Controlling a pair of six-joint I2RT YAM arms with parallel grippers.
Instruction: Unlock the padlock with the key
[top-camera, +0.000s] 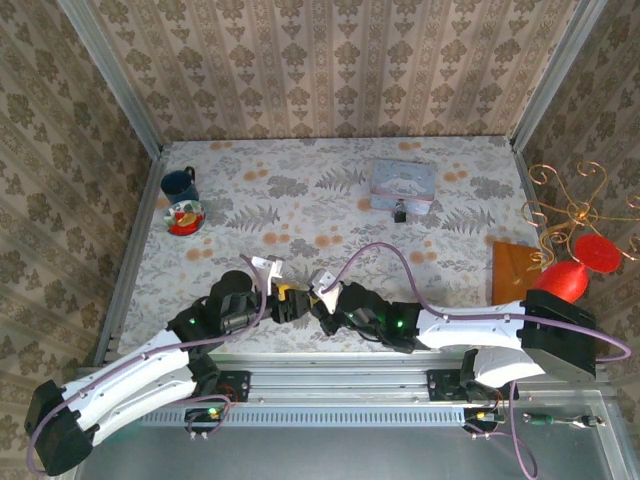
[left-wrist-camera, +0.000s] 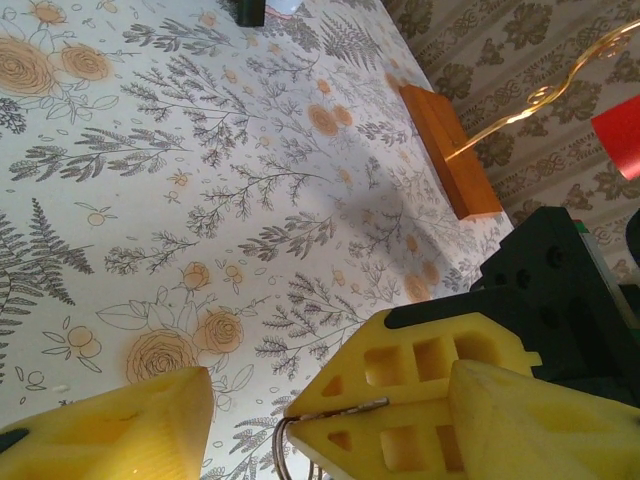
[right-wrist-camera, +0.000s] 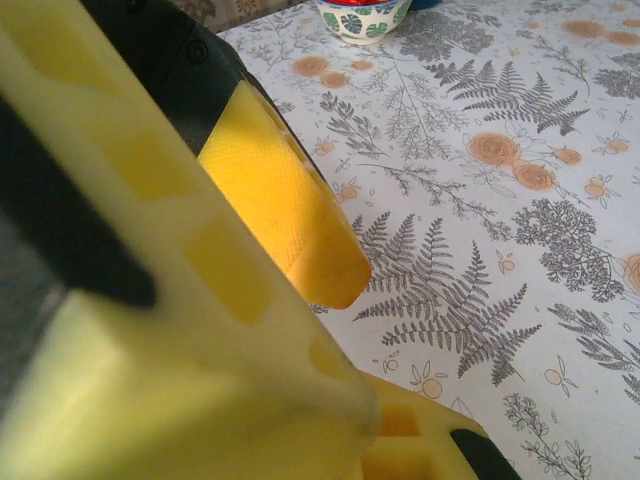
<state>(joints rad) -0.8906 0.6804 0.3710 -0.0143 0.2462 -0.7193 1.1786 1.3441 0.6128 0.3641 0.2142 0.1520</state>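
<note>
1. The left gripper (top-camera: 286, 300) has its yellow fingers (left-wrist-camera: 120, 435) wide apart. It holds nothing.
2. The right gripper (top-camera: 318, 305) is pinched tight on the small metal key (left-wrist-camera: 345, 407). Its tip sits between the left fingers.
3. Both grippers meet at the near side of the flowery table (top-camera: 300, 215).
4. The little black padlock (top-camera: 399, 212) sits well away from them at the back of the table. It is just in front of the blue-grey tin (top-camera: 403, 183).
</note>
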